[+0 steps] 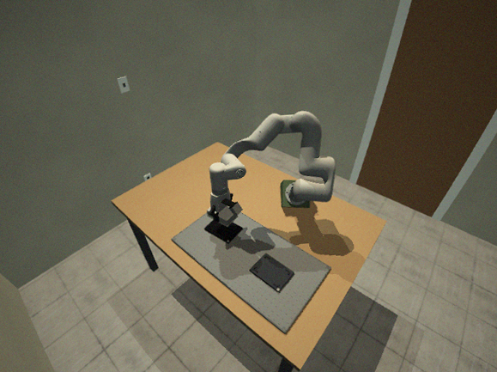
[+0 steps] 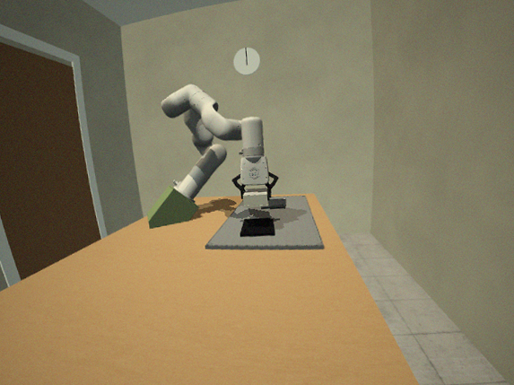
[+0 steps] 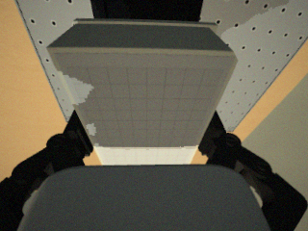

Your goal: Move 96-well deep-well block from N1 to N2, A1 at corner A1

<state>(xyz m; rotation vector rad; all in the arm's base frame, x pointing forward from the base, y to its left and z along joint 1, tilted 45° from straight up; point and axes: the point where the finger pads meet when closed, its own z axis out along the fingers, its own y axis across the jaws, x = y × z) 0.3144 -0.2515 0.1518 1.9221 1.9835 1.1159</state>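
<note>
My black two-fingered gripper is clamped on the pale grey, grid-topped 96-well deep-well block, its fingers spread wide against the block's two opposite sides. In the wrist view the block fills the middle of the picture, its well grid facing me, tipped a little so that one side wall shows along the far edge.

I hold the block in the air above one of the two flat black rectangular plate nests. From the exterior view the block hangs under my white arm, apart from the nest below it. The other black nest lies well apart on the same grey perforated base plate, with nothing on it. The base plate rests on the orange wooden table. My arm rises from a green square base block beside the plate. I cannot read the corner marks.
</note>
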